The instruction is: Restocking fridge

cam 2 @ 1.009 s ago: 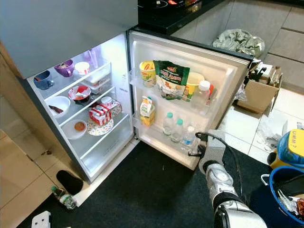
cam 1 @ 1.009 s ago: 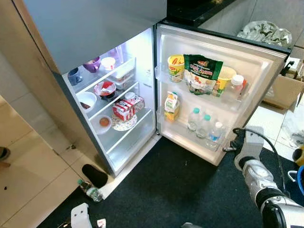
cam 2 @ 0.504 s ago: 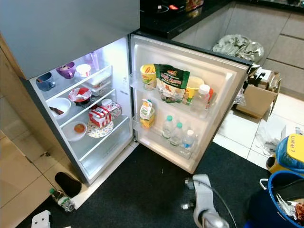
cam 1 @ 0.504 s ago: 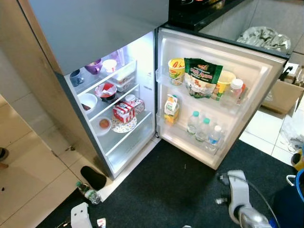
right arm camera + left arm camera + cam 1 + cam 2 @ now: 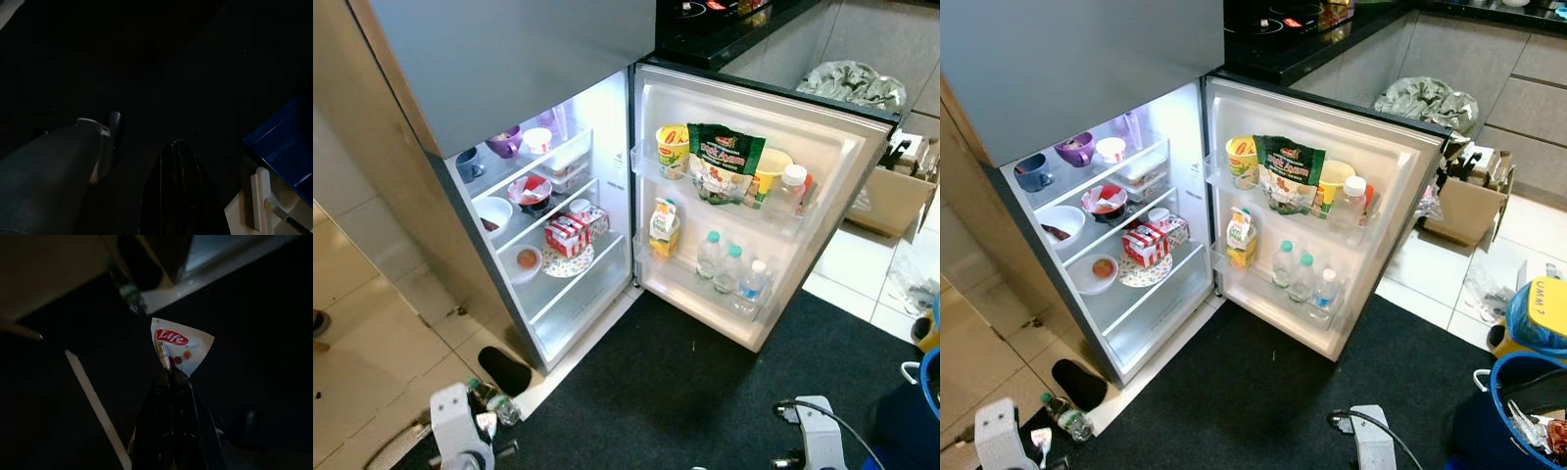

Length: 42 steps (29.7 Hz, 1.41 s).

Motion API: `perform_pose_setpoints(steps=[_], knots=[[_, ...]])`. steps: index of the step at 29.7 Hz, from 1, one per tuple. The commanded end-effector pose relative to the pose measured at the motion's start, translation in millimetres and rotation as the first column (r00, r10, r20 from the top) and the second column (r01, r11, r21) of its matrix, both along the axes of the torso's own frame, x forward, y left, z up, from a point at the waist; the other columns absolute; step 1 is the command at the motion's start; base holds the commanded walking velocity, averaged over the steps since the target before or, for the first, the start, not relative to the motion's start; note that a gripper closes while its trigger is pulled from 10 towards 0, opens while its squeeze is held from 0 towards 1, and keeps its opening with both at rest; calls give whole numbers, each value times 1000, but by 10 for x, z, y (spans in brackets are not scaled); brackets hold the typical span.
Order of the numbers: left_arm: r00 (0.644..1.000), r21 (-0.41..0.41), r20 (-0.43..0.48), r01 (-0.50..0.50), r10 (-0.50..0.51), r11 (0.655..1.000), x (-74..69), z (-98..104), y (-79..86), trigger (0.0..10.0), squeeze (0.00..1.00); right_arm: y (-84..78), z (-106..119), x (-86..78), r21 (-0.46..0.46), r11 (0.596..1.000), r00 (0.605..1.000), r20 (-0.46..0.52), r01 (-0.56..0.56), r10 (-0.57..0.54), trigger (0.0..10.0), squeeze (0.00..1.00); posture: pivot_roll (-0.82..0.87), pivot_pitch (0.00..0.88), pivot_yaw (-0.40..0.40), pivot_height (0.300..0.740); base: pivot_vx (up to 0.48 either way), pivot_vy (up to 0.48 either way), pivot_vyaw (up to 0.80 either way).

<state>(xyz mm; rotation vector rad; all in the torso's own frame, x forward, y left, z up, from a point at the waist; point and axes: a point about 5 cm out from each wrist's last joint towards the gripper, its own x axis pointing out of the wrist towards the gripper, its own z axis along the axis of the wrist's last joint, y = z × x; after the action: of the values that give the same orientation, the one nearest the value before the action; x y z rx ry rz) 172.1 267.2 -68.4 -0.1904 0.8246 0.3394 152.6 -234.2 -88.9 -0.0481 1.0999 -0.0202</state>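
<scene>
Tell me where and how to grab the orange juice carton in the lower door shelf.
Grip the orange juice carton by its upper body below the gabled top, coming from the open front. It stands upright, its base behind the door shelf rail, with free space beside it before the water bottles.

The right arm [image 5: 818,446], which a second ago reached up toward the lower rack of the open fridge door [image 5: 759,196], has come down and now sits low over the black mat [image 5: 675,392], well apart from the door; the left arm [image 5: 458,431] has risen beside the bottle on the floor [image 5: 499,403]; the left gripper [image 5: 172,374] has its fingers closed on a small white sachet [image 5: 180,348] with a red label; the head camera has shifted slightly.
</scene>
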Motion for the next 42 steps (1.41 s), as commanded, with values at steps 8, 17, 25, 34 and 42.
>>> perform_pose_setpoints(steps=[8,17,25,34,42], knots=[[991,-104,48,129,-124,986,128,-34,-353,10000,0,75,39,136,-6,999,999,36,-36,36,10000,0,-30,0,7,740,0,0,0],[978,-152,-130,140,-161,978,-326,-283,-540,10000,0,97,80,239,-39,994,993,47,-103,105,10000,0,-30,0,-2,740,0,0,498],[977,-164,-142,135,-159,977,-397,-309,-558,10000,0,85,45,157,-51,990,991,14,-132,133,10000,0,-23,0,-8,740,0,0,794],[981,-167,-125,129,-150,978,-332,-291,-576,10000,0,55,35,119,-62,989,991,-2,-136,137,10000,0,-23,0,-13,740,0,0,794],[981,-175,-120,131,-154,976,-314,-293,-620,10000,0,50,51,155,-69,987,989,2,-145,146,10000,0,-24,0,-17,740,0,0,794]])
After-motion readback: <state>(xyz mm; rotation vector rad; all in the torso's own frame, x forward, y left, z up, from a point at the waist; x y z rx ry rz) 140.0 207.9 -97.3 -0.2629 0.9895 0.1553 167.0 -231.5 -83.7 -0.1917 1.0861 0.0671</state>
